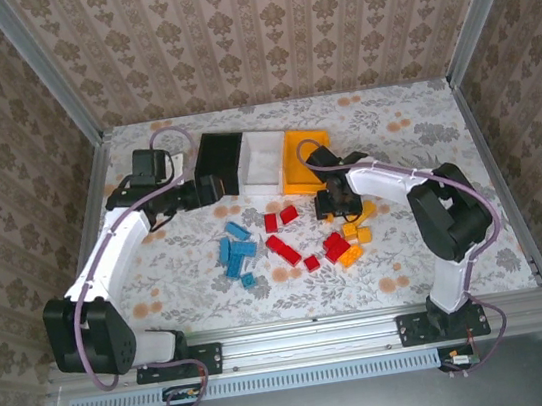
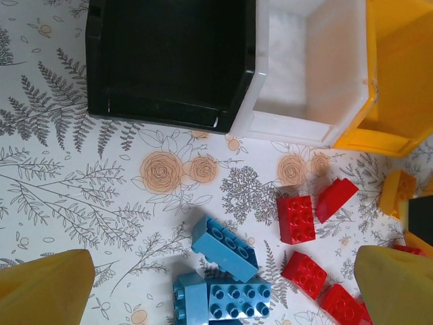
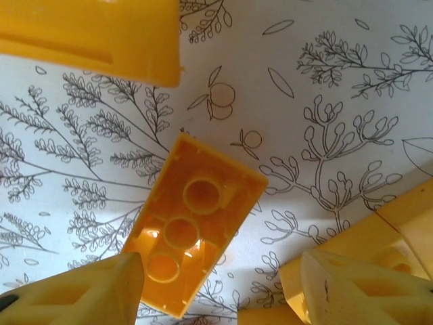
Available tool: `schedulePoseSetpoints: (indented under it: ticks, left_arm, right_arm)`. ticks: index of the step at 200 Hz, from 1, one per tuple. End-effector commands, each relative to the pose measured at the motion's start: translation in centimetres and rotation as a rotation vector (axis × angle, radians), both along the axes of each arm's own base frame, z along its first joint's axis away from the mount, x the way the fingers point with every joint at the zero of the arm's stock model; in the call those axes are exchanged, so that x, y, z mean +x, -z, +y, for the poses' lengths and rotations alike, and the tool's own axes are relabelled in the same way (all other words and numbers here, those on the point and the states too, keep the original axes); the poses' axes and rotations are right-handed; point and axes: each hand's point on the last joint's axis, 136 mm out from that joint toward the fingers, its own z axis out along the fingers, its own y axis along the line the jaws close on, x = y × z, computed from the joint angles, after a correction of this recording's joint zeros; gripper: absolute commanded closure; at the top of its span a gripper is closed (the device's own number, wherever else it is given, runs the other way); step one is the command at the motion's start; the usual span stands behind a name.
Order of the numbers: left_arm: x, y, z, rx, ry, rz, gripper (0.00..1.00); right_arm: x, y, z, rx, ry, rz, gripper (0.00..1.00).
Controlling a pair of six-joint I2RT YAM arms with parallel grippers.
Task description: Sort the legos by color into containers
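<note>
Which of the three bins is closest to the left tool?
The black bin, at the left end of the row. The left tool hangs just by its near corner; the white bin and the orange-yellow bin stand farther right.

The table (image 1: 413, 133) has a pale cloth printed with grey ferns and orange flowers. Behind the table and at both its sides stand walls (image 1: 257, 33) in beige damask wallpaper, with metal posts (image 1: 43, 68) at the far corners. A metal rail (image 1: 309, 327) runs along its near edge. The light is soft and even.
</note>
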Motion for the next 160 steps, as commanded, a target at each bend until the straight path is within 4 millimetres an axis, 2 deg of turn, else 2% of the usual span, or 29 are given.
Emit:
schedulePoseSetpoints:
  ticks: [1, 55, 84, 136, 160]
  left_arm:
    - [0.1, -0.4, 0.1, -0.023, 0.027, -0.021, 0.0]
    - [0.4, -0.4, 0.8, -0.064, 0.01, -0.014, 0.0]
    - [0.4, -0.3, 0.9, -0.064, 0.011, -0.012, 0.0]
    - [0.4, 0.0, 0.9, -0.07, 0.009, -0.003, 0.0]
    - [0.4, 0.1, 0.9, -0.074, 0.011, 0.002, 0.0]
  right_arm:
    - [1.3, 0.0, 0.4, -0.011, 0.033, -0.036, 0.34]
    - [1.9, 1.3, 0.8, -0.015, 0.043, -0.021, 0.37]
    - [2.0, 1.5, 0.9, -0.012, 0.046, -0.023, 0.5]
    - [1.7, 0.1, 0.6, -0.002, 0.042, -0.057, 0.73]
    - [1.4, -0.8, 0.0, -0.01, 0.047, -0.075, 0.75]
